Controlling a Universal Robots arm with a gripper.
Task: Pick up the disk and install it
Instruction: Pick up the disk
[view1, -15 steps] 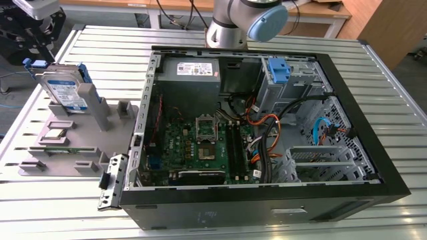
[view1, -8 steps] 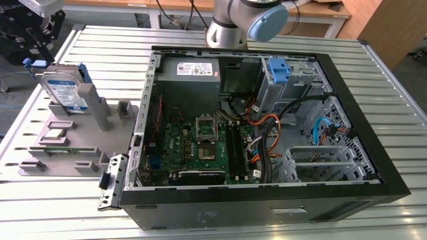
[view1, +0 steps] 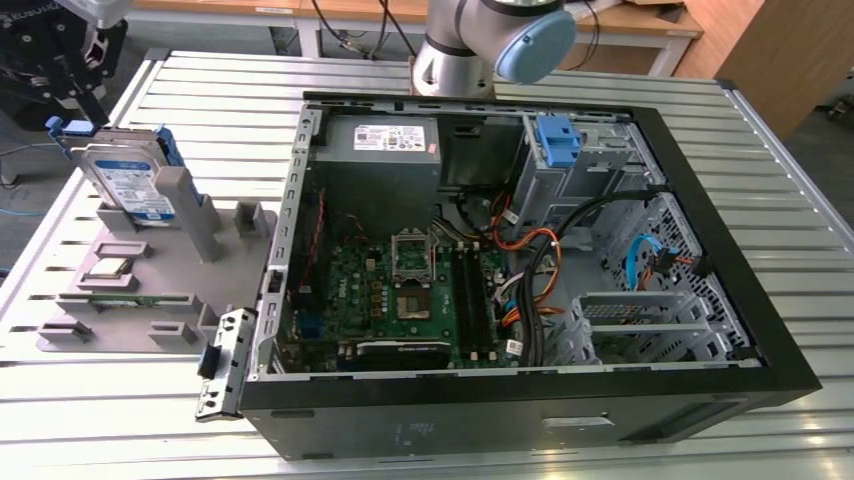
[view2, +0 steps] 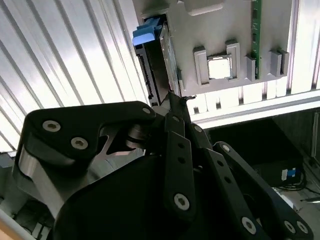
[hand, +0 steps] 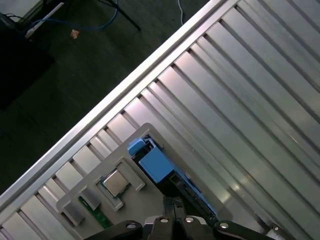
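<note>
No print is clear enough to read. The disk (view1: 134, 190) carries a blue-and-white label with lines of small print, too fine to make out. The power supply (view1: 380, 160) inside the computer case (view1: 534, 440) bears a white label, likewise illegible. A faint mark on the case's dark outer wall is unreadable.

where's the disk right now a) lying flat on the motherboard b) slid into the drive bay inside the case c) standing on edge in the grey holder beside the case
C: the disk stands on edge in the grey holder, outside the open computer case.
</note>
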